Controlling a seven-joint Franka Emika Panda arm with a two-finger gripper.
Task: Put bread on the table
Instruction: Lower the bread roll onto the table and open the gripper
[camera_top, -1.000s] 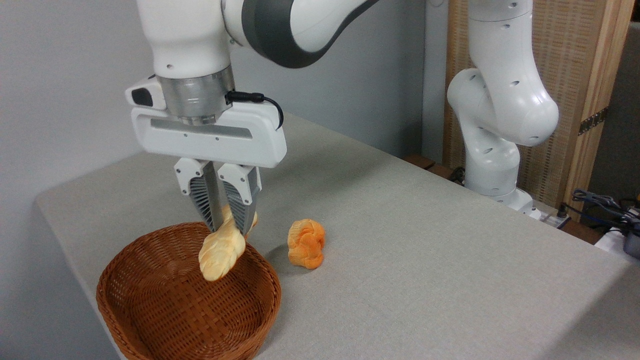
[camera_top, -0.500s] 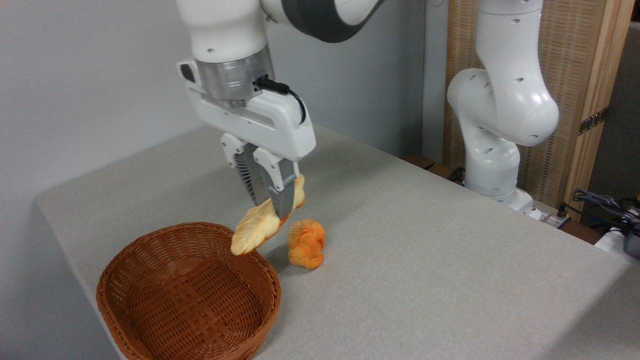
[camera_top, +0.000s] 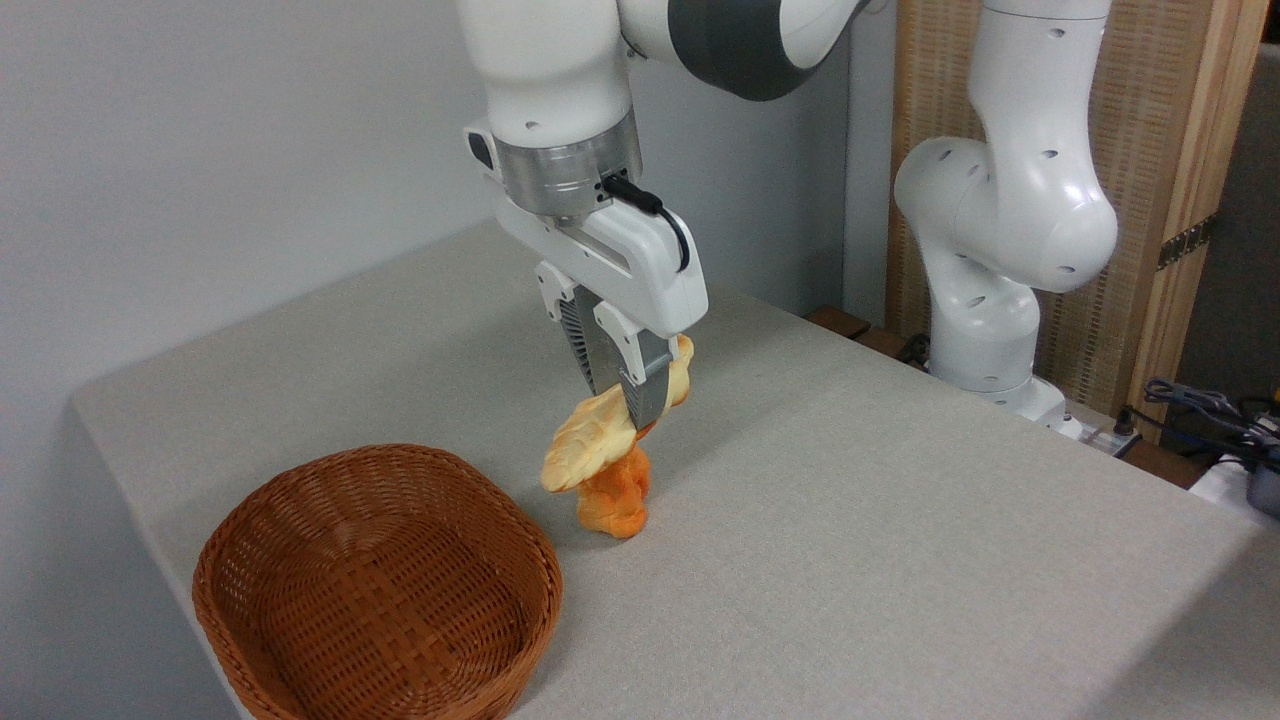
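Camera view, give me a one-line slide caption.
Gripper holds a braided loaf above an orange bun on the table, beside an empty basket.

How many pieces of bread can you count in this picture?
2: the pale braided bread is held in the jaws of the gripper above the table; the orange bun sits on the table, partly hidden behind it.

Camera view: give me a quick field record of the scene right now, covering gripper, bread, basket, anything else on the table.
gripper: shut on the bread, tilted
bread: held in the air, lower end overlapping the bun in this view; contact cannot be told
bun: orange, resting on the table
basket: wicker, nothing inside, at the near left
table: bread not yet set down
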